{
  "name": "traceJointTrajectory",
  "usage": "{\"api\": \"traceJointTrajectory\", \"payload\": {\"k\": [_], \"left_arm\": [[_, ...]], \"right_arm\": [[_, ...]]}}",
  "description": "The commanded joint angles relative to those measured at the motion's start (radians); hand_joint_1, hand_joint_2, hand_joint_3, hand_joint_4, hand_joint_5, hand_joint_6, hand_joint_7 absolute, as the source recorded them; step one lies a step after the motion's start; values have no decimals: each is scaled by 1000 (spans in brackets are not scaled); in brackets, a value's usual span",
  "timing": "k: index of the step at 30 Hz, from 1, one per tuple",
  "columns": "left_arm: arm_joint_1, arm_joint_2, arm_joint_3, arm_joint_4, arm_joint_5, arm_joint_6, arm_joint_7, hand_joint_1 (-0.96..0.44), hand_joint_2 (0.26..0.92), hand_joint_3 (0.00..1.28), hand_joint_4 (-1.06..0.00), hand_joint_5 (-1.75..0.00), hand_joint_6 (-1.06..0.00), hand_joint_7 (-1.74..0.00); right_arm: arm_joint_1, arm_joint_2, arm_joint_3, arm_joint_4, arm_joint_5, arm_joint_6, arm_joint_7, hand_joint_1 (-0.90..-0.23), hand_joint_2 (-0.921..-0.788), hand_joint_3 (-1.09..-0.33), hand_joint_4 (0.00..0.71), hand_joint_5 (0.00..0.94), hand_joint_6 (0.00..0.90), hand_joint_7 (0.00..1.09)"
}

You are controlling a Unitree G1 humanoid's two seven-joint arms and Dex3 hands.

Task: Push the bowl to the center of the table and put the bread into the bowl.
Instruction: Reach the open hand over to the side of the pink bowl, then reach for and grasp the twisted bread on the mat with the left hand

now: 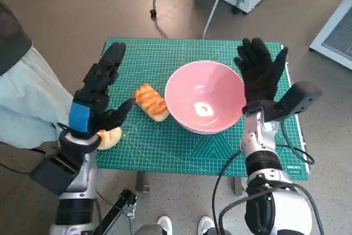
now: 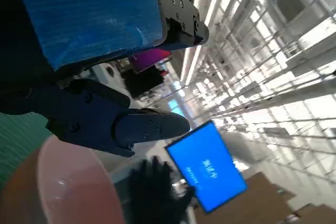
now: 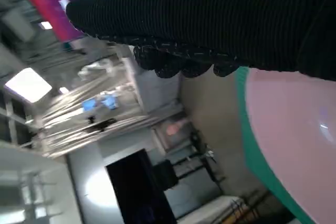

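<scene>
Here the pink bowl (image 1: 204, 97) stands upright on the green mat (image 1: 165, 147), somewhat right of the mat's middle, with nothing in it. Just beside its left rim lies a glazed golden bread (image 1: 151, 102), touching or nearly touching the bowl; from the head view I cannot tell which. A second, paler bun (image 1: 109, 137) sits near the mat's front left edge, partly hidden under the left hand (image 1: 96, 94). That hand, with blue tape on its back, hovers over the mat's left side with its fingers spread and nothing in them, the thumb reaching toward the bread. The right hand (image 1: 259, 72), in its black glove, is raised just beside the bowl's right rim, fingers apart and holding nothing; whether it touches the rim is unclear. In the left wrist view the bowl's rim and the gloved hand show beyond the left hand's fingers (image 2: 152, 127). A person's pale sleeve (image 1: 25, 103) shows left of the table.
</scene>
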Motion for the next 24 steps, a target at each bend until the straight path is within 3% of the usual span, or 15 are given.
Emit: {"api": "traceJointTrajectory", "payload": {"k": [1,6,11,16,21,24], "left_arm": [[-31,72,6,37,80,-5,9,-468,921,334,-241,-1,-345,-1],[-91,165,-40,48,190,34,-23,-457,921,283,-234,-1,-343,-2],[-164,245,-109,52,257,105,-104,-372,920,138,-232,-1,-368,-16],[-249,320,-195,107,365,149,-177,-307,894,47,-234,-2,-382,-25],[-334,362,-278,179,466,162,-217,-235,843,7,-232,-2,-401,-35],[-388,370,-338,231,546,168,-223,-207,822,2,-238,-4,-410,-38]], "right_arm": [[-3,-14,40,-43,-32,-66,39,-576,-921,-761,354,21,183,660],[22,-29,81,-129,-32,-157,150,-621,-921,-735,369,25,180,676],[54,-40,116,-224,-19,-233,251,-655,-921,-714,379,21,153,737],[90,-38,140,-337,21,-266,329,-664,-921,-699,382,20,141,772],[127,-26,164,-432,52,-279,364,-672,-921,-670,385,20,138,799],[149,-26,185,-479,38,-297,355,-672,-921,-665,387,20,137,808]]}}
